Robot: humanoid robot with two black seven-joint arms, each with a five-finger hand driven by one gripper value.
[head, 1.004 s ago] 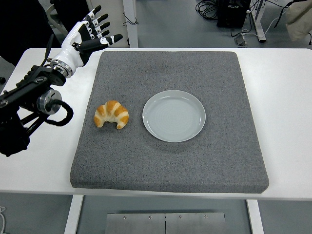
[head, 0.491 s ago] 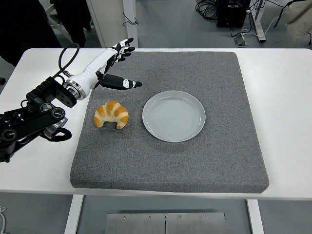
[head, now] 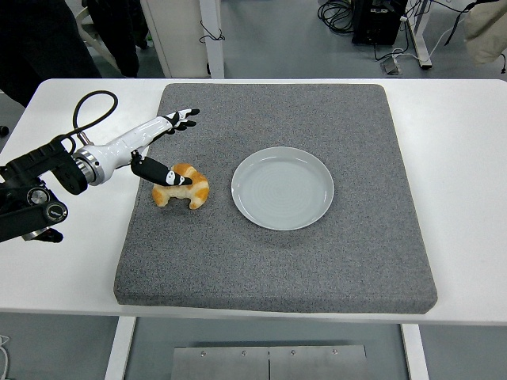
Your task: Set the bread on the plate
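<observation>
White table (head: 467,158) carries a grey mat (head: 317,269); an empty plate (head: 283,188) sits mid-mat. Bread (head: 184,188) lies just left of the plate — on the mat. Left hand (head: 158,138) over it, fingers spread, thumb at the bread — nothing grasped.

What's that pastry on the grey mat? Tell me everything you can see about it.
The croissant is a small crescent, golden-brown with paler ridged bands, glossy and whole. It lies flat on the grey mat, its two tips pointing toward the table's near edge, just left of the empty pale plate and not touching it. The robot's left hand is open over it; the black thumb overlaps its top in the picture, but actual contact can't be confirmed. Nothing grips it yet.
</observation>
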